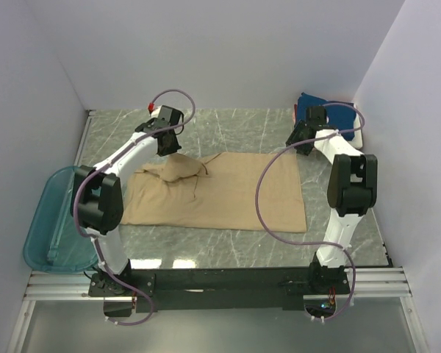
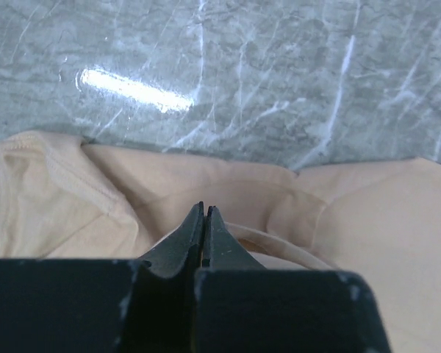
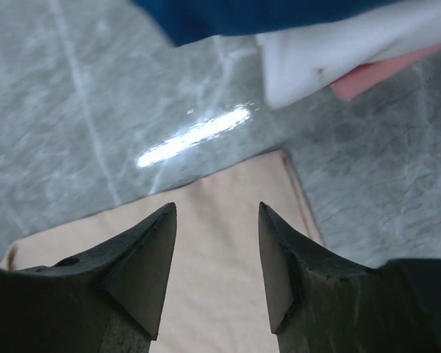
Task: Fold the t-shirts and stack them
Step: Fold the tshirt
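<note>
A tan t-shirt lies spread across the middle of the marble table, with its far left part drawn up into a bunched peak. My left gripper sits on that peak, and in the left wrist view its jaws are pressed together on the bunched tan cloth. My right gripper hovers open over the shirt's far right corner, with nothing between its fingers. Folded shirts are stacked at the back right: navy, white and pinkish red.
A translucent teal tub hangs over the table's left edge beside the left arm. White walls close in the table on three sides. Purple cables loop from both arms; the right arm's cable hangs over the shirt's right side.
</note>
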{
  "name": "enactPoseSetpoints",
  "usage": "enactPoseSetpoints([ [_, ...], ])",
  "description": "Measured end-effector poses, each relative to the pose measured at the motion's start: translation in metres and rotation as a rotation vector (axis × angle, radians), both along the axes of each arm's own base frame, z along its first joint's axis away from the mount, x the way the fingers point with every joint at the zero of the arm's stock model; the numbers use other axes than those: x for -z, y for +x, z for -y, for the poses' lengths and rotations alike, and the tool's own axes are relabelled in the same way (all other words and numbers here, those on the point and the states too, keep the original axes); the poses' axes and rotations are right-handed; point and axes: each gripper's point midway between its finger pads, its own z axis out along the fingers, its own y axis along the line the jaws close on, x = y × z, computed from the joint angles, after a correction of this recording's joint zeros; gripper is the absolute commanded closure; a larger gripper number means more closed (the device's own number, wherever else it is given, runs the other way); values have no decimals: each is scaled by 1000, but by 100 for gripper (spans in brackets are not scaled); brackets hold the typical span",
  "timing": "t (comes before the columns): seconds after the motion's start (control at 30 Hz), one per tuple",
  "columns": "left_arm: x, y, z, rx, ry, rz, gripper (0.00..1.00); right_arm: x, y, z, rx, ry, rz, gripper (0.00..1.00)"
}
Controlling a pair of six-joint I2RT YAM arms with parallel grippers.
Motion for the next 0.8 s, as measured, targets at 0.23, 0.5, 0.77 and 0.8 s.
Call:
enactPoseSetpoints([
  [0.23, 5, 23, -22, -40, -1, -14, 99, 30, 2, 24, 54, -15, -89, 48],
  [0.5, -22, 54, -35, -66, -15, 60, 99, 38, 8, 38, 84, -23, -106, 52],
  [0.77, -9, 61, -35, -51, -27, 31, 99, 57, 6, 40, 88, -29, -147, 58],
  [0.8, -8, 61, -35, -52, -28, 29, 99, 57, 6, 40, 88, -29, -149, 59],
])
